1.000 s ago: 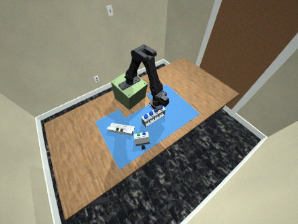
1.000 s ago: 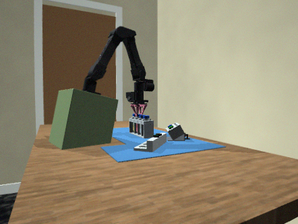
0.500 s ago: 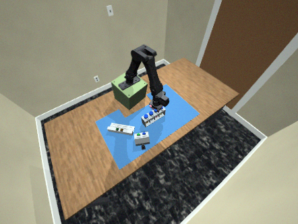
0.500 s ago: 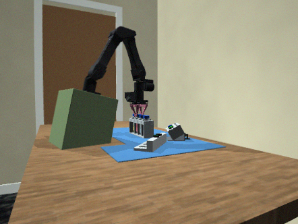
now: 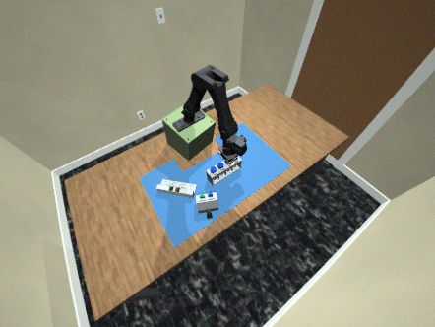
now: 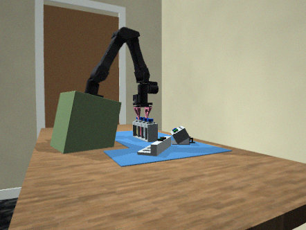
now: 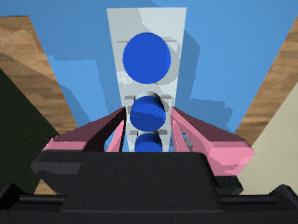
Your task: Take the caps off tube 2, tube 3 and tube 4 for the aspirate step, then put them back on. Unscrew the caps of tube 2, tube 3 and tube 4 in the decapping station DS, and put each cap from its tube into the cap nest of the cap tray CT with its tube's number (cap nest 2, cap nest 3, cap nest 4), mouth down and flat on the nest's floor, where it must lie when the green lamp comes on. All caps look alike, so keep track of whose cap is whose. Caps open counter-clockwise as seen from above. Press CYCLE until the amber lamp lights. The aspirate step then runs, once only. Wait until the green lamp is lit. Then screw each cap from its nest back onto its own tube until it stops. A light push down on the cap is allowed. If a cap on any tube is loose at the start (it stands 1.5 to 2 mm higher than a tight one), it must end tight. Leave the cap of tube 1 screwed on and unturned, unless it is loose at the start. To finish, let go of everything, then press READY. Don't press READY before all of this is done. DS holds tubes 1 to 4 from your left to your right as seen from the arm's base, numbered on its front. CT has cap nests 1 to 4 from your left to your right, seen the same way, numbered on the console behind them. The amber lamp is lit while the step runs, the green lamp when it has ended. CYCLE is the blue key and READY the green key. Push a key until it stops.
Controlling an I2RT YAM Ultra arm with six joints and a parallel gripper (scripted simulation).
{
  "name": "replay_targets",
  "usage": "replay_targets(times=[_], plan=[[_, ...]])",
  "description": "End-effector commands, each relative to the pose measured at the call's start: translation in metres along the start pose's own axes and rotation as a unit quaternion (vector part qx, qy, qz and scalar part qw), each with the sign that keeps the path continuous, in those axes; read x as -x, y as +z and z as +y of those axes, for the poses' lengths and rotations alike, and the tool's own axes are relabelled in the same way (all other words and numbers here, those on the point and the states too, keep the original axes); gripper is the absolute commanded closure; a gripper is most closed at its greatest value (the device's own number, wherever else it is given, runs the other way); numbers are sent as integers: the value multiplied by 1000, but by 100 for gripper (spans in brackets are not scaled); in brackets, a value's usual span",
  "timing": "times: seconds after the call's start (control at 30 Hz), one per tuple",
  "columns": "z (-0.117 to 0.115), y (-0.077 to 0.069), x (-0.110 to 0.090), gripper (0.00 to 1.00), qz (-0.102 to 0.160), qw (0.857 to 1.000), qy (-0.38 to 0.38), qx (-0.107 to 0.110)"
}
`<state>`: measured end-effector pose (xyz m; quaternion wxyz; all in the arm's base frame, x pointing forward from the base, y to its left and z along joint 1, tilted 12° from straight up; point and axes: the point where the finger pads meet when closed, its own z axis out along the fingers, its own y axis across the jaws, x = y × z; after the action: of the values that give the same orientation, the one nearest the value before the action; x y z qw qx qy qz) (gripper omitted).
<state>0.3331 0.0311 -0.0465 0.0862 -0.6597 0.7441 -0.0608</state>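
Note:
The decapping station DS (image 5: 223, 172) stands on the blue mat, with blue caps on its tubes. It also shows in the exterior view (image 6: 145, 131). My gripper (image 5: 230, 160) hangs straight down over the row. In the wrist view the pink fingers stand on either side of one blue cap (image 7: 148, 113), with a small gap on each side, so the gripper is open around it. Another cap (image 7: 146, 57) lies beyond it and one (image 7: 148, 142) lies nearer. Two caps (image 5: 217, 168) show free beside the gripper. The cap tray CT (image 5: 176, 187) lies to the left.
The key box (image 5: 207, 201) with the blue and green keys sits in front of DS and also shows in the exterior view (image 6: 180, 135). The green base block (image 5: 189, 130) stands behind the mat. The table edge runs close along the mat's front.

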Motion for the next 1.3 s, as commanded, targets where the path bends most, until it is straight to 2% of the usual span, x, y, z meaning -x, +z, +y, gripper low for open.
replay_targets(times=[0.0, 0.03, 0.1, 0.13, 0.17, 0.27, 0.37, 0.4, 0.43, 0.47, 0.53, 0.57, 0.6, 0.63, 0.7, 0.73, 0.77, 0.83, 0.9, 0.93, 1.0, 1.03, 1.07, 1.1, 1.13, 1.17, 1.2, 1.23, 1.27], plan=[[-3, -2, 1, 51, -2, 990, 139, -5], [-3, -2, 1, 51, -2, 990, 140, -5], [-3, -2, 1, 51, -3, 977, 212, -5], [-3, -2, 1, 51, -3, 975, 222, -5], [-3, -2, 1, 51, -3, 965, 261, -5], [-3, -2, 1, 51, -3, 965, 262, -5], [-3, -2, 1, 51, -3, 926, 378, -4], [-3, -2, 1, 51, -3, 925, 380, -4], [-3, -2, 1, 51, -4, 908, 419, -4], [-3, -2, 1, 51, -4, 908, 419, -4], [-3, -2, 1, 51, -4, 874, 486, -4], [-3, -2, 1, 51, -4, 870, 493, -4], [-3, -2, 1, 51, -4, 849, 529, -4], [-3, -2, 1, 51, -4, 849, 529, -4], [-3, -2, 1, 51, -4, 807, 590, -3], [-3, -2, 1, 51, -4, 802, 597, -3], [-3, -2, 1, 51, -5, 777, 630, -3], [-3, -2, 1, 51, -5, 777, 630, -3], [-3, -2, 1, 51, -5, 721, 693, -3], [-3, -2, 1, 51, -5, 721, 693, -3], [-3, -2, 1, 51, -5, 667, 745, -2], [-3, -2, 1, 51, -5, 661, 750, -2], [-3, -2, 1, 51, -5, 629, 777, -2], [-3, -2, 1, 51, -5, 629, 777, -2], [-3, -2, 1, 51, -5, 596, 803, -2], [-3, -2, 1, 51, -5, 570, 822, -2], [-3, -2, 1, 51, -5, 562, 827, -2], [-3, -2, 1, 51, -5, 528, 849, -2], [-3, -2, 1, 51, -5, 527, 850, -2]])
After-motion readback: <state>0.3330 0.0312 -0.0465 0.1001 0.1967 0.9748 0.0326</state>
